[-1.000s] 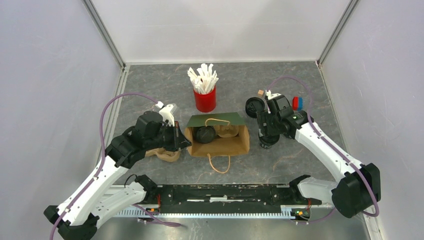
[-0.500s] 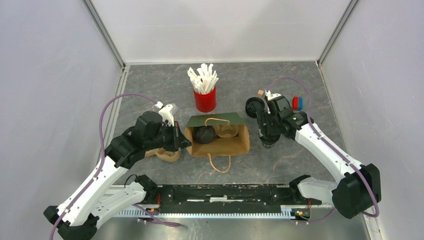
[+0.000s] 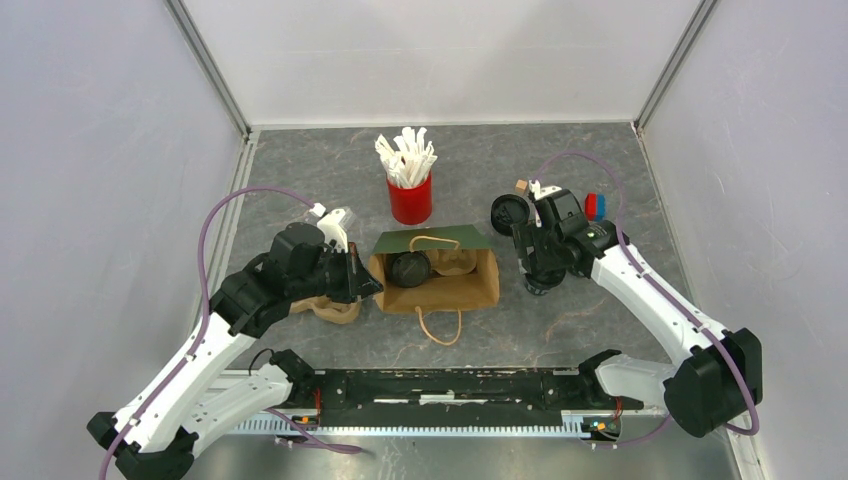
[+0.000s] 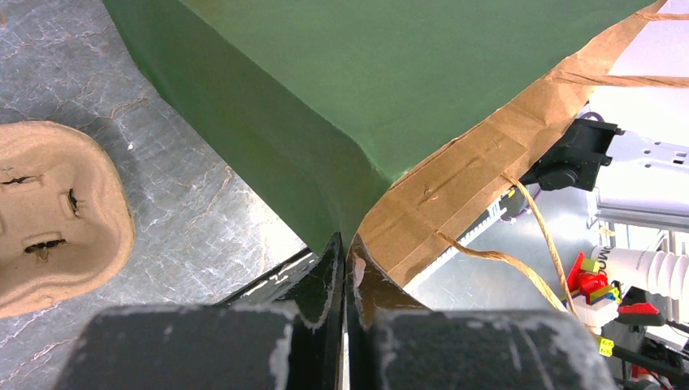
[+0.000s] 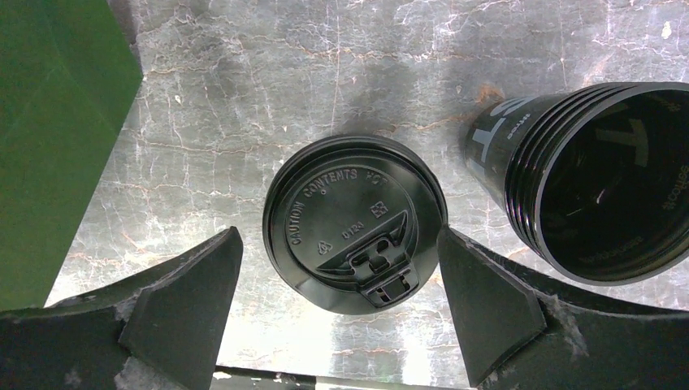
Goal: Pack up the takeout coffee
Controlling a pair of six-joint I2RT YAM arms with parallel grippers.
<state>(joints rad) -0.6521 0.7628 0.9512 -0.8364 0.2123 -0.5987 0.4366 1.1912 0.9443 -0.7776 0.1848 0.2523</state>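
Observation:
The takeout coffee's black cup point(image 5: 593, 179) stands upright with white lettering, also seen as the cup point(image 3: 508, 212) from above. Its flat black lid point(image 5: 355, 223) sits on top of it. My right gripper point(image 5: 339, 237) stands open just above the lid point(image 3: 540, 286), one finger on each side, apart from it. My left gripper point(image 4: 348, 244) is shut on the edge of the green and brown paper bag point(image 4: 366, 81), which lies open in the middle as the bag point(image 3: 440, 285).
A red cup of white sticks point(image 3: 410, 195) stands behind the bag. A cardboard cup carrier point(image 3: 335, 308) lies under my left wrist. Another black lidded cup point(image 3: 410, 268) shows inside the bag's mouth. Small blocks point(image 3: 596, 206) sit near my right wrist.
My right gripper's jaws have widened a little. The left arm and the bag have not moved.

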